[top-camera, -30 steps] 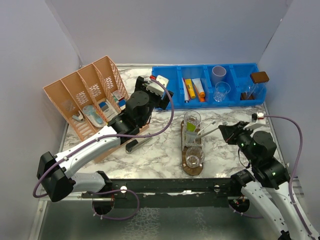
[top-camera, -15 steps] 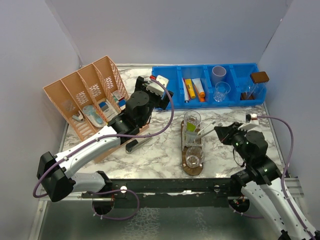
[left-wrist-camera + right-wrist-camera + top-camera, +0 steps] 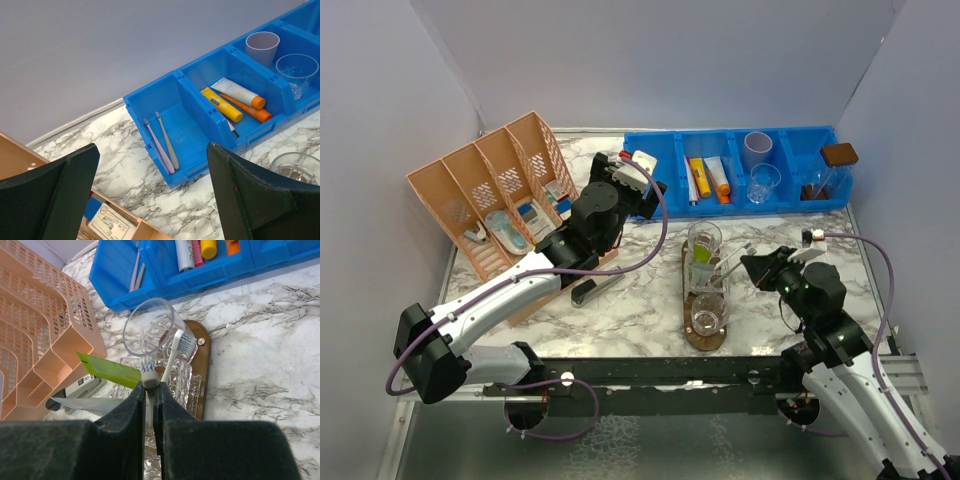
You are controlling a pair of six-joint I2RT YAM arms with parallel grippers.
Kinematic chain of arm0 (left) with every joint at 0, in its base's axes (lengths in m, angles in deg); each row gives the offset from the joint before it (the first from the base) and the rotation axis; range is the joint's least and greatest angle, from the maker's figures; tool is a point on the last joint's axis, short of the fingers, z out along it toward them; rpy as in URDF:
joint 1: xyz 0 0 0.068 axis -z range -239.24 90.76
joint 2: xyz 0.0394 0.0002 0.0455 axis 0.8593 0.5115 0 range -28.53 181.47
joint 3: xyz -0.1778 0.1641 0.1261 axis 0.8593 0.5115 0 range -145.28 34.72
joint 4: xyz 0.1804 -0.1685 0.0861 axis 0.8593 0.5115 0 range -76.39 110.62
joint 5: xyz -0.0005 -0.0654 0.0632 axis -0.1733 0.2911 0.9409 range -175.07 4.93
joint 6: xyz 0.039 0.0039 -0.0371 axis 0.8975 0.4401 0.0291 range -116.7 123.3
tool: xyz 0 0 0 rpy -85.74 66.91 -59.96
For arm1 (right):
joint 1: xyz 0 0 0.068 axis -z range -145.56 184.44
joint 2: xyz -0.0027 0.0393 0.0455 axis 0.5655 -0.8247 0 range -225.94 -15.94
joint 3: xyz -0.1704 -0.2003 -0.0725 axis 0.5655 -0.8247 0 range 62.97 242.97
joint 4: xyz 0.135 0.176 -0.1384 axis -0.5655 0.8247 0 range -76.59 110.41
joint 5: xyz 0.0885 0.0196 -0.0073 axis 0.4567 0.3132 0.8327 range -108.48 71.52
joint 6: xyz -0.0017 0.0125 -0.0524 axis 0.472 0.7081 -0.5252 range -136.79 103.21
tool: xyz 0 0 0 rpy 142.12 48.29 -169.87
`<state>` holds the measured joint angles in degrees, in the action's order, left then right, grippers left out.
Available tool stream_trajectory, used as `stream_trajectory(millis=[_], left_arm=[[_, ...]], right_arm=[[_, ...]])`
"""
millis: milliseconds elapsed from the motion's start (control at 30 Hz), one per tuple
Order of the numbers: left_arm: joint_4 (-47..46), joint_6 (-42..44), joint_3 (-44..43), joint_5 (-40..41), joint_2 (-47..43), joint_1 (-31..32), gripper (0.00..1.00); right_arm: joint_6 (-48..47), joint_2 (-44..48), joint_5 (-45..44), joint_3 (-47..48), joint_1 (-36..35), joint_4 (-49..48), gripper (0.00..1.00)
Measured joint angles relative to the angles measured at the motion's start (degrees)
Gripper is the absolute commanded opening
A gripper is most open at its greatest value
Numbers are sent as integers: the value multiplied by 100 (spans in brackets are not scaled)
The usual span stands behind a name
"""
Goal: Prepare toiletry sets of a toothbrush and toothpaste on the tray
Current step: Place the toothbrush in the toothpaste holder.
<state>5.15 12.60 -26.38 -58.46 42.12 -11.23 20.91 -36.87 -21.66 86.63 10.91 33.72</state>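
Observation:
The dark brown tray [image 3: 704, 340] lies mid-table and carries three clear tumblers in a row. The middle tumbler [image 3: 708, 275] holds a lime green tube [image 3: 107, 371] and a white toothbrush [image 3: 175, 352]. My right gripper [image 3: 751, 265] is just right of it, shut on a pale toothbrush [image 3: 148, 381] whose handle end points at the tumblers. The far tumbler [image 3: 152, 330] lies behind the bristles. My left gripper [image 3: 650, 188] is open and empty, hovering beside the blue bin's left end; its fingers [image 3: 50, 195] frame two spare toothbrushes [image 3: 164, 142].
The blue compartmented bin [image 3: 740, 205] along the back holds tubes [image 3: 235, 102], a lilac cup [image 3: 262, 46], a clear glass [image 3: 296, 67] and a brown-lidded jar [image 3: 835, 165]. The orange divided basket [image 3: 500, 200] stands at the left. A black stapler [image 3: 590, 290] lies left of the tray.
My right gripper has moved left toward the tray's tumblers with the toothbrush in it. The left arm has not moved.

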Motion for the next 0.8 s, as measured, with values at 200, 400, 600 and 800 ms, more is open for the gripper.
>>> stream_trajectory(millis=[200, 400, 600, 800], left_arm=[[0, -2, 0, 0, -2, 0, 92], [2, -22, 0, 0, -4, 0, 92], [2, -39, 0, 0, -9, 0, 92], [2, -42, 0, 0, -15, 0, 92]], right_arm=[[2, 11, 74, -140, 0, -197, 10], [11, 13, 125, -236, 0, -243, 19], [74, 52, 170, -280, 0, -243, 43], [63, 155, 177, -184, 0, -85, 60]])
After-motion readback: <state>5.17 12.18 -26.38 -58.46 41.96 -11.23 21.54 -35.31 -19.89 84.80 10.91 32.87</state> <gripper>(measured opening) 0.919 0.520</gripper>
